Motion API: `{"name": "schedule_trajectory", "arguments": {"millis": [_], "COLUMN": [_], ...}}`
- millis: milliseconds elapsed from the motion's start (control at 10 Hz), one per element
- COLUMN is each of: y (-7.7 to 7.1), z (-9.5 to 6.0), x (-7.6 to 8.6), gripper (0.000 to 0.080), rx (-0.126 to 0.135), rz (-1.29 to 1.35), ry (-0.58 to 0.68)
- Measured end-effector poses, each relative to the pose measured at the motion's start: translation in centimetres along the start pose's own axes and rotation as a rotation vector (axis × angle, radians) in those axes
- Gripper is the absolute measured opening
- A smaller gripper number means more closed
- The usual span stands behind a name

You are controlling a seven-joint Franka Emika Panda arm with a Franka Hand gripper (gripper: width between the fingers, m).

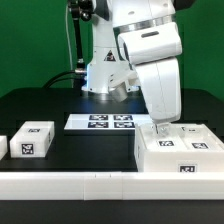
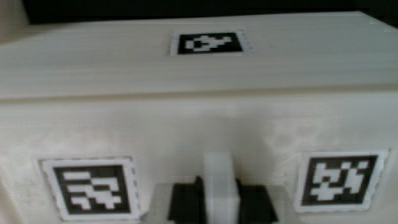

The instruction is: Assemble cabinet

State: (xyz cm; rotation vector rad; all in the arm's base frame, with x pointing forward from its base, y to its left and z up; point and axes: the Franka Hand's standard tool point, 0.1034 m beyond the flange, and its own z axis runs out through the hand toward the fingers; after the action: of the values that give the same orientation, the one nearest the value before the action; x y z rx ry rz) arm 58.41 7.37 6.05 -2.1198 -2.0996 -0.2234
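Note:
The cabinet (image 1: 182, 152) is a large white box-shaped body with tags, lying at the exterior view's right near the front. It fills the wrist view (image 2: 196, 95), with one tag on top and two on the near face. My gripper (image 1: 160, 128) reaches straight down onto its far left part. In the wrist view the gripper (image 2: 210, 202) has its two dark fingers (image 2: 178, 198) pressed on either side of a thin white upright part of the cabinet, so it is shut on that part.
The marker board (image 1: 100, 122) lies flat at mid table before the robot base. A small white block with tags sits at the left, and another (image 1: 2, 146) is cut by the left edge. A long white rail (image 1: 70, 184) runs along the front.

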Motion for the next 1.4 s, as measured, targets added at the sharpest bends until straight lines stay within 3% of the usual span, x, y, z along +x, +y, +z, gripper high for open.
{"name": "schedule_trajectory", "arguments": {"millis": [100, 200, 300, 400, 500, 600, 700, 900, 1300, 1400], "y": [0.0, 0.0, 0.0, 0.1, -0.1, -0.8, -1.5, -1.5, -1.7, -2.1], "z": [0.0, 0.0, -0.1, -1.2, -2.5, -3.3, -3.4, -3.2, -3.0, -2.9], "x": [0.0, 0.0, 0.0, 0.1, 0.1, 0.2, 0.3, 0.2, 0.1, -0.2], "gripper": [0.0062, 0.0144, 0.0281, 0.0281, 0.0464, 0.0587, 0.0587, 0.0648, 0.0648, 0.0648], "rx": [0.000, 0.000, -0.002, -0.016, -0.030, -0.034, -0.032, -0.029, -0.026, -0.064], "rz": [0.001, 0.001, 0.003, 0.013, 0.011, 0.014, 0.015, 0.017, 0.019, 0.056], "ry": [0.000, 0.000, 0.000, -0.011, -0.029, -0.044, -0.052, -0.049, -0.049, -0.045]}}
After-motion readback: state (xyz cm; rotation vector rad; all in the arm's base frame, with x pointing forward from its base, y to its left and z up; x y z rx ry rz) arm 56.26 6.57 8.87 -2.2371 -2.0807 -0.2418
